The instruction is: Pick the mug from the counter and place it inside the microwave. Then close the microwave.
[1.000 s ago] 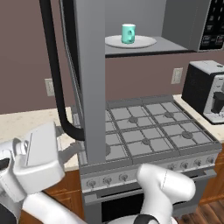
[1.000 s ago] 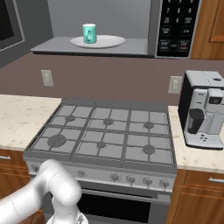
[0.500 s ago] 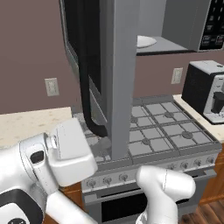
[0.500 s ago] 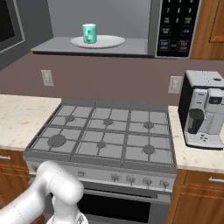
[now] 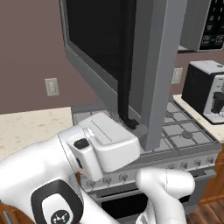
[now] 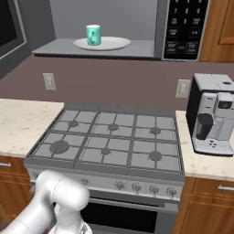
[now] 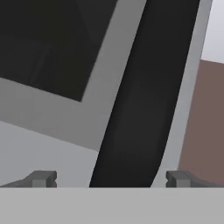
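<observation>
The teal mug (image 6: 93, 34) stands upright on the white round plate (image 6: 103, 44) inside the grey microwave (image 6: 137, 48), left of its black keypad (image 6: 184, 26). The microwave door (image 5: 151, 74) hangs open and swings across the left base view, its dark window (image 5: 94, 35) facing me. In the hand view my gripper (image 7: 109, 179) is open, and the door's black bar handle (image 7: 144, 100) runs between its fingertips (image 7: 41, 178) without being pinched. My white hand (image 5: 107, 144) sits just below the handle's lower end (image 5: 130, 123). The beige counter (image 6: 20, 123) flanks the stove.
A grey gas stovetop (image 6: 109, 141) lies below the microwave. A grey-black coffee machine (image 6: 212, 114) stands on the counter to its right. Wall outlets (image 6: 48, 81) sit on the brown backsplash. Wooden cabinet fronts (image 6: 210, 205) run under the counter.
The door has swung further round towards the microwave, and now hides the mug and plate in the left base view. My hand has followed it to the right. The right base view is almost unchanged.
</observation>
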